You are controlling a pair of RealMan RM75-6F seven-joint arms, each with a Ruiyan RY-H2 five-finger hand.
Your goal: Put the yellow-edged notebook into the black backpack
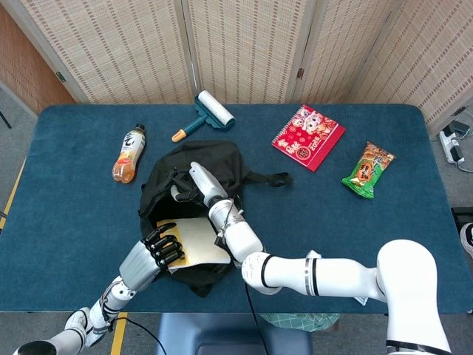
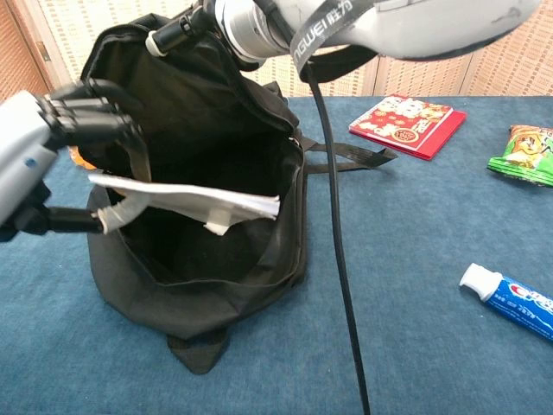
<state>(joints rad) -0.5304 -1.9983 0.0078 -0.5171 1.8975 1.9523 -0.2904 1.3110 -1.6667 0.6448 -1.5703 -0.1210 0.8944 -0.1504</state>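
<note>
The black backpack (image 1: 222, 159) lies mid-table with its mouth held wide. My right hand (image 1: 198, 182) grips the upper flap and lifts it; in the chest view only its wrist (image 2: 238, 22) and thumb show, at the top above the backpack (image 2: 216, 285). My left hand (image 1: 161, 248) holds the yellow-edged notebook (image 1: 201, 241) by its near-left edge. The notebook (image 2: 194, 199) lies nearly flat, its far part inside the mouth of the bag, white pages showing. The dark fingers of my left hand (image 2: 82, 117) sit at the bag's left rim. The yellow edge is mostly hidden under the fingers.
A drink bottle (image 1: 129, 154) lies left of the bag and a lint roller (image 1: 209, 112) behind it. A red booklet (image 1: 308, 137) and a green snack bag (image 1: 369, 170) lie to the right. A toothpaste tube (image 2: 510, 298) rests near the front right.
</note>
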